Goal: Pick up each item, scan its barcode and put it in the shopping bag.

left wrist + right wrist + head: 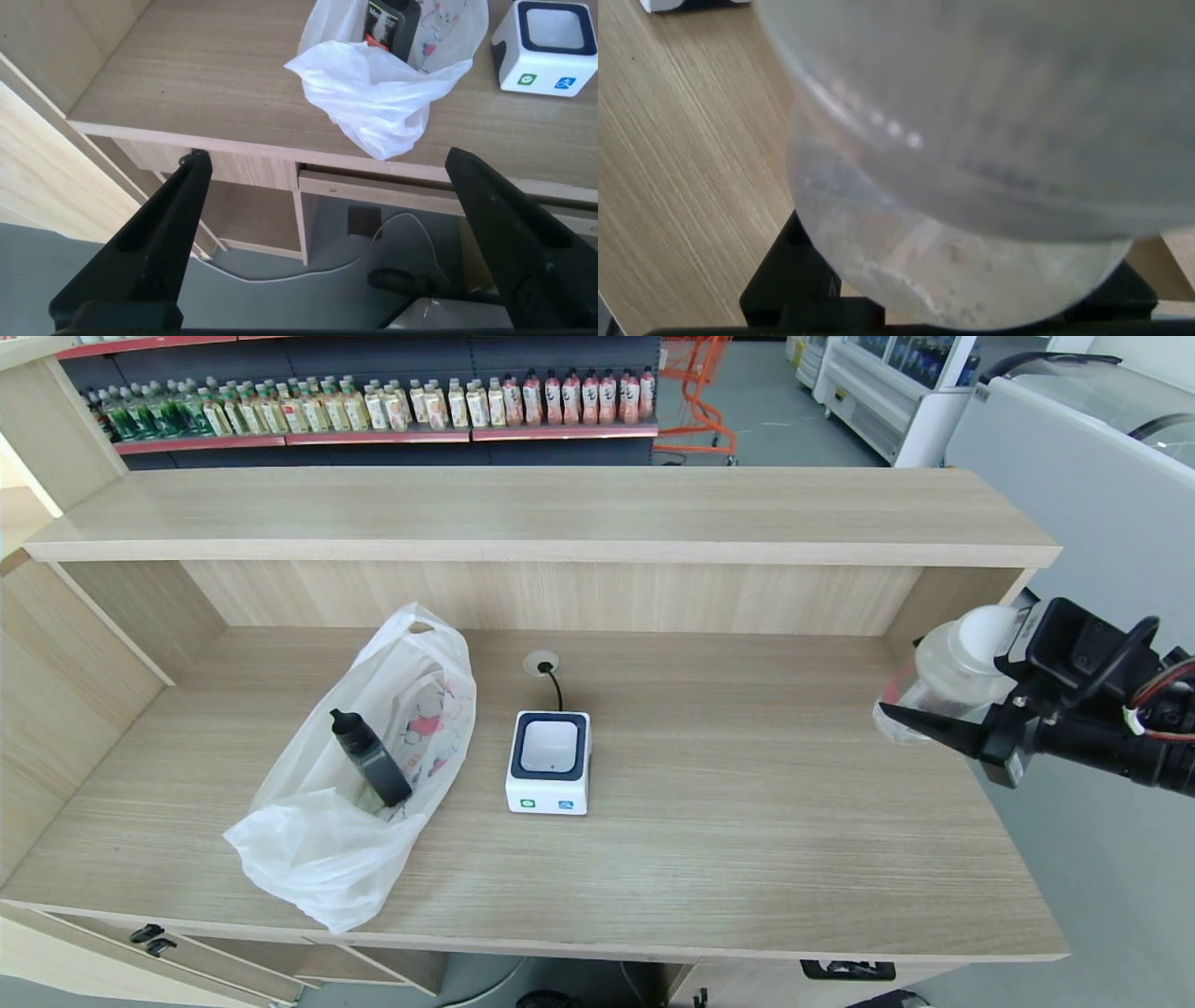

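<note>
My right hand is clamped on a clear, white-capped bottle above the table's right end. It looks light, slick and slightly squashy, so mid-body suits the grip. My left hand hangs spread and empty by the front edge. The scanner sits mid-table, the shopping bag just beside it.

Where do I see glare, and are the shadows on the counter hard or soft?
Right wrist view: small bright glints on the clear bottle, held close before the lens. Head view: even light; the shopping bag and the scanner cast only faint, soft shadows.
</note>
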`<state>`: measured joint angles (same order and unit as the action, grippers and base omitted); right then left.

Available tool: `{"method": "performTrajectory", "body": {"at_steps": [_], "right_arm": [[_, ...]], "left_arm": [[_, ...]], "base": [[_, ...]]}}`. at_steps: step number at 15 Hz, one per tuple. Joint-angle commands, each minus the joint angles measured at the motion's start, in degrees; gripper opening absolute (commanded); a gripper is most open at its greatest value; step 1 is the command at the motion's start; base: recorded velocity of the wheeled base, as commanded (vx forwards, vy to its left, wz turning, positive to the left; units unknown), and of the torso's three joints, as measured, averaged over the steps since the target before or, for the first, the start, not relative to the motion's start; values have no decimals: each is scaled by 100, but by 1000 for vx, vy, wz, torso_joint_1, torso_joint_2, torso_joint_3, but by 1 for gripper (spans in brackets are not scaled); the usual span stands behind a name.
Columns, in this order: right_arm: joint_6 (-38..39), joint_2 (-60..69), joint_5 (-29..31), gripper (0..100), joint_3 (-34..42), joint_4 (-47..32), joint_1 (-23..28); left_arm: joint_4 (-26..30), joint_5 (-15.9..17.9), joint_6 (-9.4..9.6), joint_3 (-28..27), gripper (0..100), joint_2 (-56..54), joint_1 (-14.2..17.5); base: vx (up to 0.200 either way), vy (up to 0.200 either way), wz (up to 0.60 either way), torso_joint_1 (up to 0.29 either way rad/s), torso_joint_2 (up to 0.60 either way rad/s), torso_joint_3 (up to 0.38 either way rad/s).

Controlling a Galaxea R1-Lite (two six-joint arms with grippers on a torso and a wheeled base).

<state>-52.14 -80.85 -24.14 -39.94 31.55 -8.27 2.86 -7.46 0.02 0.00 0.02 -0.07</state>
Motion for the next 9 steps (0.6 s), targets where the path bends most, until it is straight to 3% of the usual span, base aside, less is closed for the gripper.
{"method": "performTrajectory", "body": {"at_steps": [1,4,9], "right_arm": [[72,16,-135,0,21,9,-61],[134,34,-416,0,12,9,-79],[248,-107,-451,0,-137,9,-79]], "left_arm": [[-5,-1,-46,0,100,-2,-1],[-5,-1,-134,0,100,-2,-1],[-5,-1,-125,0,100,-2,-1]], "base": [[0,200,0,7,12,2],[0,200,0,-1,-1,2],[0,200,0,3,2,0]]}}
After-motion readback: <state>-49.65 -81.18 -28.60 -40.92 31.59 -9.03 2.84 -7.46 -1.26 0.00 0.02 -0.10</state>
